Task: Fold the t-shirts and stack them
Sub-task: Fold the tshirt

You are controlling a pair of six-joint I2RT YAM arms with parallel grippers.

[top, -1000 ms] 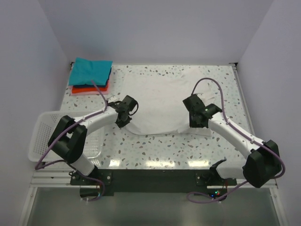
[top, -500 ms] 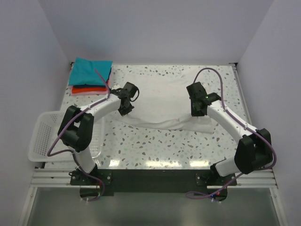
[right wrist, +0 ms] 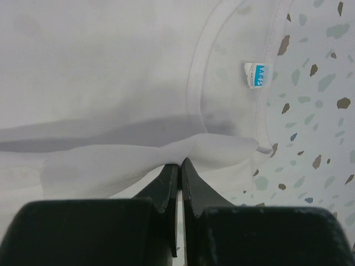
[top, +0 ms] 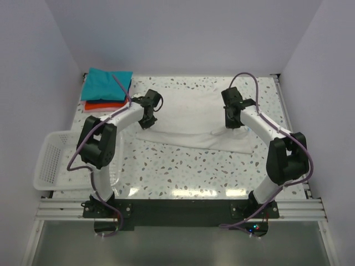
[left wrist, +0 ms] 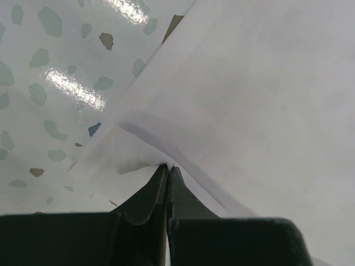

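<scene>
The white t-shirt [top: 191, 119] lies across the middle of the table, its near part folded up toward the far edge. My left gripper [top: 145, 123] is shut on the shirt's left edge [left wrist: 138, 149]. My right gripper [top: 231, 123] is shut on a fold of the white cloth [right wrist: 183, 149] near the collar with its blue label [right wrist: 254, 75]. The teal t-shirt [top: 106, 84] lies folded on the red-orange t-shirt [top: 105, 104] at the far left corner.
A white mesh basket [top: 55, 160] stands at the near left beside the left arm's base. Speckled tabletop [top: 188, 172] shows in front of the shirt. Walls close in on three sides.
Both grippers have moved away from the bases toward the far edge, carrying the shirt's near edge over the rest of the shirt. The stack and basket have not moved.
</scene>
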